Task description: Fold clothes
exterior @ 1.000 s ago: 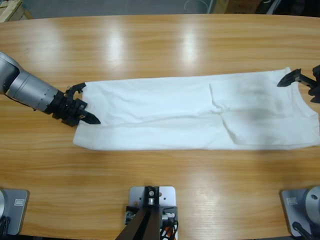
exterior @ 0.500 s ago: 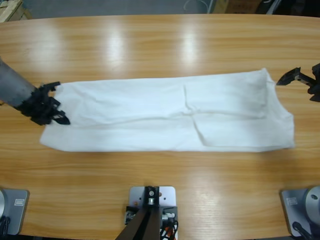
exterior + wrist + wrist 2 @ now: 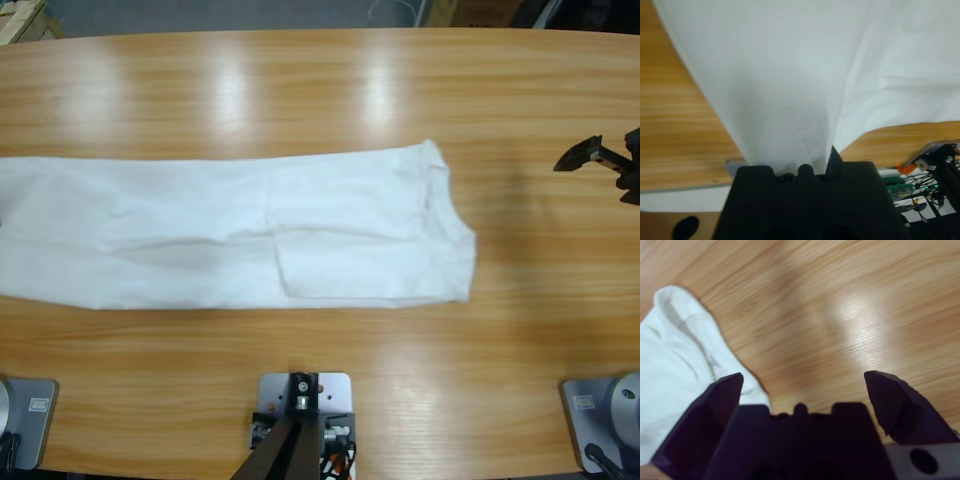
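The clothes are one white T-shirt (image 3: 230,240), folded into a long band across the left and middle of the table, its collar end (image 3: 435,165) toward the right. The band's left end runs off the picture's left edge. In the left wrist view the white fabric (image 3: 790,75) rises taut from my left gripper (image 3: 805,167), which is shut on it; this gripper is outside the high view. My right gripper (image 3: 605,172) stands open at the right edge, well clear of the shirt. Its wrist view shows the collar end (image 3: 675,350) left of the open gripper (image 3: 805,382).
The wooden table (image 3: 300,90) stretches bare behind, in front of and to the right of the shirt. In the left wrist view the table's edge shows, with cables and electronics (image 3: 930,170) beyond it.
The shirt has slid far to the left along the table, dragged by the left gripper, which has gone out of the high view. The right gripper has stayed where it was.
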Motion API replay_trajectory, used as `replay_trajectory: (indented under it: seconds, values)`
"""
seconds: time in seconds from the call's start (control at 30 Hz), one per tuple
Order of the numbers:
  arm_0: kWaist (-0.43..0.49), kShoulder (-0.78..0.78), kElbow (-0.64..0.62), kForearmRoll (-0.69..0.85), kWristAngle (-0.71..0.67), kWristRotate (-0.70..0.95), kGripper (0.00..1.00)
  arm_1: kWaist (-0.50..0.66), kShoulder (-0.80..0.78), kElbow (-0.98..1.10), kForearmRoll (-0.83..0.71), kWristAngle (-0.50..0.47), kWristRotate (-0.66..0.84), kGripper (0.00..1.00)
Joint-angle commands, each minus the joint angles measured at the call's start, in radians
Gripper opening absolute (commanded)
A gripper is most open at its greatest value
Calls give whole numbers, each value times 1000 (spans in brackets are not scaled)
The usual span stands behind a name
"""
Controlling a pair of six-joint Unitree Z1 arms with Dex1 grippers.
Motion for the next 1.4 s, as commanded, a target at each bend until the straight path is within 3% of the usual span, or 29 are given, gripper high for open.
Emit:
replay_trajectory:
  seconds: [0.03, 0.3, 0.57, 0.87, 1.13, 1.4]
  values:
    - [-44, -37, -92, 118, 12, 12, 0, 9, -28, 35, -2, 7, -8, 1000]
    - [-479, -26, -366, 246, -73, -201, 0, 9, -33, 29, -3, 10, -10, 1000]
    - [-706, 122, -606, 278, -105, -306, 0, 9, -16, 38, -16, 15, -21, 1000]
    - [-856, 404, -1110, 403, -159, -361, 0, 3, 20, 43, -34, 12, -37, 1000]
    - [-939, 447, -1170, 401, -213, -365, 0, 3, 34, 48, -48, 15, -37, 1000]
    - [-1034, 543, -1308, 401, -288, -348, 0, 3, 10, 77, -51, 12, -37, 1000]
